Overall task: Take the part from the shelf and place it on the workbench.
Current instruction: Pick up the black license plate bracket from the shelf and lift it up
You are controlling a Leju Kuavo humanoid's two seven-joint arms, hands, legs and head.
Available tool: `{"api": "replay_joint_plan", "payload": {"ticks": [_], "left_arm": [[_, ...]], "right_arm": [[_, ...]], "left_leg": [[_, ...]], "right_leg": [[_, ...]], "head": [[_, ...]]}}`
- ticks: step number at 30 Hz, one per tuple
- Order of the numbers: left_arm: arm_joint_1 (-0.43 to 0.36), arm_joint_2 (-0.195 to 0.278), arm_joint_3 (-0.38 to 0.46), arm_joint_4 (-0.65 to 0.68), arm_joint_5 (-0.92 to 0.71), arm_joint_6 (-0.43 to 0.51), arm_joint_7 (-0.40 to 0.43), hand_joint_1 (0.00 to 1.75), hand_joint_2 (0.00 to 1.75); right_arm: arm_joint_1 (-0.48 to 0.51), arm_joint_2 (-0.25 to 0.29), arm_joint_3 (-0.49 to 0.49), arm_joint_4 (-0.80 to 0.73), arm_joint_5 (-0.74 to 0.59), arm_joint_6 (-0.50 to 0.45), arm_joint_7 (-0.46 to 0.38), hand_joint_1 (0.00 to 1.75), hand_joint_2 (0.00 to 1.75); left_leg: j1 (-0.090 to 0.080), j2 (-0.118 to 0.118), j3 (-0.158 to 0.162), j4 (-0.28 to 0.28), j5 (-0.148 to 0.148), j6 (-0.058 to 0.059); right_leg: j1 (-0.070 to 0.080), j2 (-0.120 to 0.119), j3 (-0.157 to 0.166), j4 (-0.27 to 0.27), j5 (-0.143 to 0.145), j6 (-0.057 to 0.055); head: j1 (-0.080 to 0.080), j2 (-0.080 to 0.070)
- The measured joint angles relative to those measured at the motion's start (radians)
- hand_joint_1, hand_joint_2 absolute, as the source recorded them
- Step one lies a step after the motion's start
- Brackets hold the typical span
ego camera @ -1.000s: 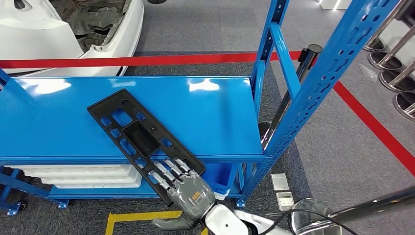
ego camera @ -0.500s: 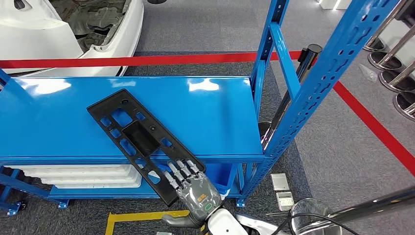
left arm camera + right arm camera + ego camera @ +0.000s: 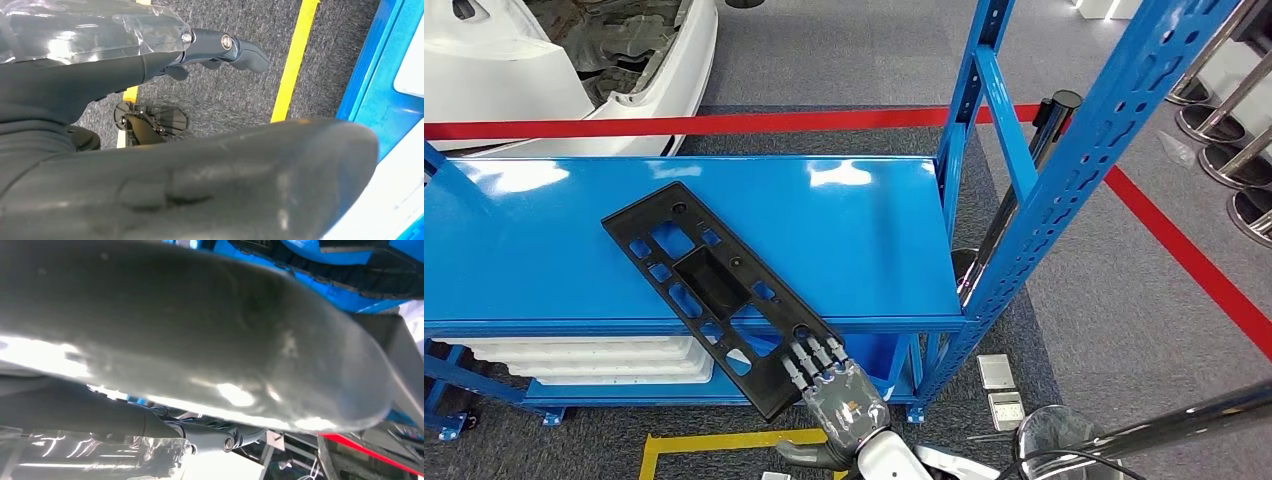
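A long black plastic part (image 3: 709, 285) with several cut-outs lies slantwise on the blue shelf board (image 3: 864, 230). Its near end sticks out past the board's front edge. My right hand (image 3: 844, 400) is at that near end, back upward. Its fingertips (image 3: 812, 353) reach onto the part's corner, and the thumb (image 3: 799, 455) hangs apart, lower and to the left. The right wrist view shows the part (image 3: 350, 275) and the blue board beyond the thumb. My left hand (image 3: 225, 47) hangs over grey carpet, fingers apart and holding nothing.
Blue shelf uprights (image 3: 1064, 170) rise on the right. White trays (image 3: 594, 360) sit on the lower level. A white car body (image 3: 544, 70) stands beyond the shelf behind a red barrier belt. Yellow tape (image 3: 714, 440) marks the carpet, and chrome post bases (image 3: 1234, 130) stand far right.
My right hand has drawn back towards me and slightly right, from lying over the part's near end to just its fingertips on the corner. The part has not moved.
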Motion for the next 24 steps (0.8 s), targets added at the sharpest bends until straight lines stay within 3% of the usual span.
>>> {"api": "replay_joint_plan", "payload": {"ticks": [16, 24], "left_arm": [[-0.001, 0.001, 0.0, 0.0, -0.009, 0.0, 0.012, 0.0, 0.0], [-0.002, 0.004, 0.0, 0.0, -0.016, 0.003, 0.018, 0.0, 0.0]], "right_arm": [[-0.028, -0.013, -0.023, 0.081, 0.001, 0.008, 0.015, 0.0, 0.0], [-0.079, -0.021, -0.033, 0.131, 0.027, -0.039, 0.017, 0.0, 0.0]], "left_leg": [[0.0, 0.0, 0.0, 0.0, 0.0, 0.0], [0.0, 0.0, 0.0, 0.0, 0.0, 0.0]], "right_leg": [[0.0, 0.0, 0.0, 0.0, 0.0, 0.0], [0.0, 0.0, 0.0, 0.0, 0.0, 0.0]], "head": [[0.0, 0.0], [0.0, 0.0]]}}
